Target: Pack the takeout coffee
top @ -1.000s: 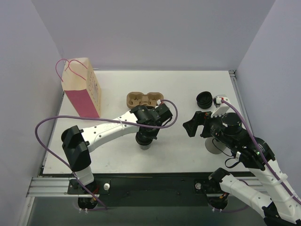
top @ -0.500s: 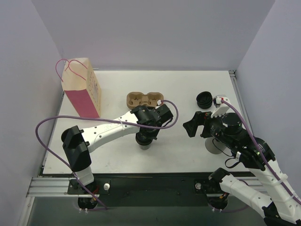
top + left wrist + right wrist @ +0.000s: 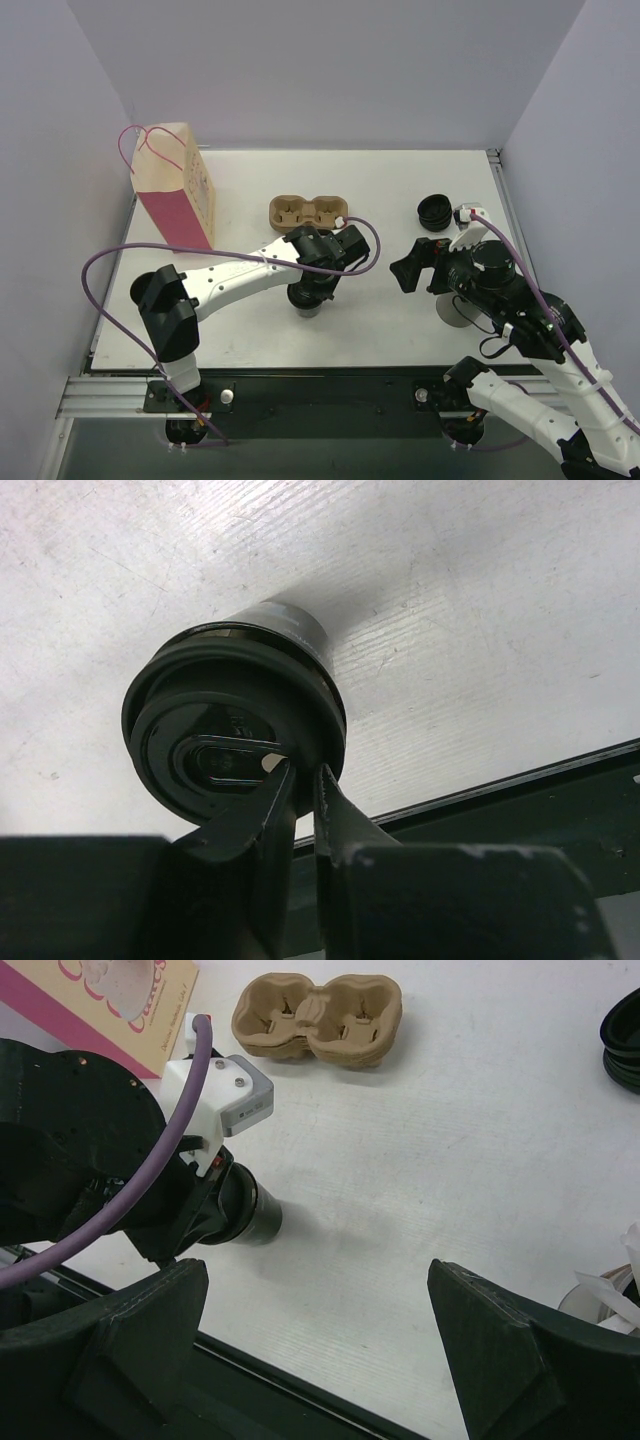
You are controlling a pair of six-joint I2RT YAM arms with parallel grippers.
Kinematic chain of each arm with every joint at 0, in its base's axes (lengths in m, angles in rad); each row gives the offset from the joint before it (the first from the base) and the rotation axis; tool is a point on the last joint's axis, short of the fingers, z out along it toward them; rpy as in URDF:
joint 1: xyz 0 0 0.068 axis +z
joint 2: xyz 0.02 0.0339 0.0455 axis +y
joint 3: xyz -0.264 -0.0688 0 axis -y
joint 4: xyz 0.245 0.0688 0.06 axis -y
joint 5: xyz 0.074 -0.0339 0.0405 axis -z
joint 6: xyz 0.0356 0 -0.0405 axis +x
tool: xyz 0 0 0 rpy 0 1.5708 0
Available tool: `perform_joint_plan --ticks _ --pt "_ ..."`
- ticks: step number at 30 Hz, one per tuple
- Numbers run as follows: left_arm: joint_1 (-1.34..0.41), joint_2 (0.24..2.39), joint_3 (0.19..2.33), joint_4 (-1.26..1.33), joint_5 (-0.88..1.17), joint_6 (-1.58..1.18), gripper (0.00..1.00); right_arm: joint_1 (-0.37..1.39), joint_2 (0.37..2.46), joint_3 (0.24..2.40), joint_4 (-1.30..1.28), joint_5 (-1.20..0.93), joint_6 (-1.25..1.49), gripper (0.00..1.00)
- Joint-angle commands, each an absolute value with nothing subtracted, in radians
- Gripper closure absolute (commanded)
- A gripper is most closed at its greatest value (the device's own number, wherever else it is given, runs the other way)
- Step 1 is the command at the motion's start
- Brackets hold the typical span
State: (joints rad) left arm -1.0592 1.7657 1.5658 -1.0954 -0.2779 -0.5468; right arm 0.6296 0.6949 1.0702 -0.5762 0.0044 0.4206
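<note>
We're in a robotics lab test cell, no question. Plain pale walls (image 3: 330,70) box in a white desk (image 3: 400,190) on three sides, with nothing homely anywhere. Along the near edge runs a bare metal rail (image 3: 110,395), and two white-and-black robot arms, the left arm (image 3: 230,280) and the right arm (image 3: 520,310), are bolted beside it, a purple cable (image 3: 100,265) looping off in the open. The only goods are staged props: a paper bag (image 3: 175,190), a pulp tray (image 3: 307,211), and a stack of lids (image 3: 435,211).
</note>
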Motion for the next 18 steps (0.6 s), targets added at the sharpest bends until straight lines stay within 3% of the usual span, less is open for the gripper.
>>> perform_joint_plan --ticks 1,7,18 --pt "-1.062 1.770 1.569 -1.088 -0.285 -0.558 0.78 0.634 0.658 1.120 -0.581 0.018 0.414 0.01" --pt "-1.063 1.755 1.591 -1.085 -0.299 -0.555 0.59 0.632 0.657 1.124 -0.583 0.012 0.414 0.01" --pt "-0.993 1.582 1.569 -1.022 -0.330 -0.554 0.50 0.632 0.725 1.106 -0.552 -0.098 0.448 0.02"
